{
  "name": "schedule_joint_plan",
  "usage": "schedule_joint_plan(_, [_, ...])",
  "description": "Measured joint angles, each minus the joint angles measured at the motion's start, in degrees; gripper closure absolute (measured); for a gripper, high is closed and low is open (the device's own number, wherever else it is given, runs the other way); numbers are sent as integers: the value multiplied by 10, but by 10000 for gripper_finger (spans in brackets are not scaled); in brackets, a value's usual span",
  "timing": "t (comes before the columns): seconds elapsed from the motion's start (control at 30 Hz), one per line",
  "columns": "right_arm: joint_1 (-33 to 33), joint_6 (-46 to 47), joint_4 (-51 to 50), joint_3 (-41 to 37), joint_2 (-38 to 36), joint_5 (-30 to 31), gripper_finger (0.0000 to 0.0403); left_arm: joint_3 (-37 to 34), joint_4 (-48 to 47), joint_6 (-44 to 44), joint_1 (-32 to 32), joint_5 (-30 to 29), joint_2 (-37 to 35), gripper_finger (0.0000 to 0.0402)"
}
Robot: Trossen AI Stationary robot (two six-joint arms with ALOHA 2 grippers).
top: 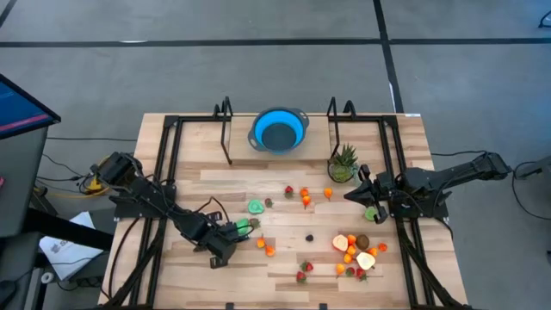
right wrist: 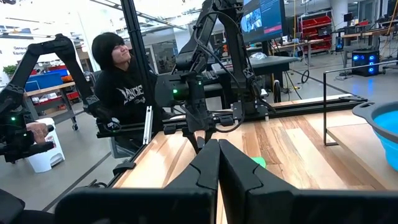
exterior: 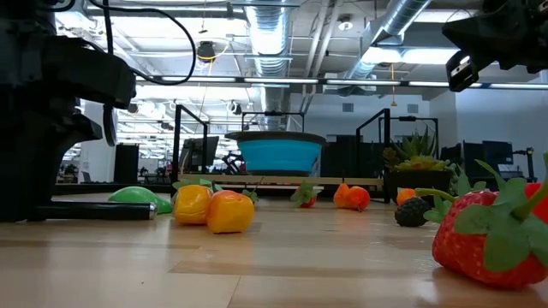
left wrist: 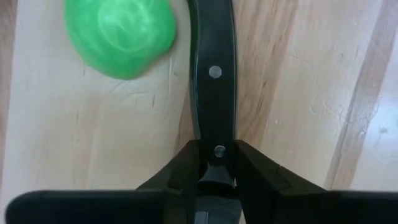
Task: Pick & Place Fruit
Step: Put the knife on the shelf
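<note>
On the left of the wooden table, the left gripper lies low over the boards beside a green fruit; in its wrist view a black knife handle runs past the green fruit without touching it, held between the two fingers. Just right of it sit two small orange pieces, and above them a second green fruit. Toward the middle, a red strawberry and about three more orange pieces are scattered, with one dark berry below and two strawberries near the table's front edge. At the back centre stands one blue bowl, with no fruit visible in it, between two black frame posts. Right of the middle, one spiky green plant stands by the right gripper, which hovers above the table with its fingers pressed fully together, holding nothing; a green piece lies just beside it. Below that is the densest cluster: peach halves, a brown kiwi, orange pieces and strawberries, too close to count. Beyond the table a person in black sits.
</note>
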Motion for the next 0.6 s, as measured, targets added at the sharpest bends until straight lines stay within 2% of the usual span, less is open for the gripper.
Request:
schedule_joint_plan(0.27, [0,5,11,0,0,-2,403,-2,11,0,0,22,-21,330])
schedule_joint_plan(0.6, [0,9,24,0,0,-24,403,-1,3,-4,4,14,-108,330])
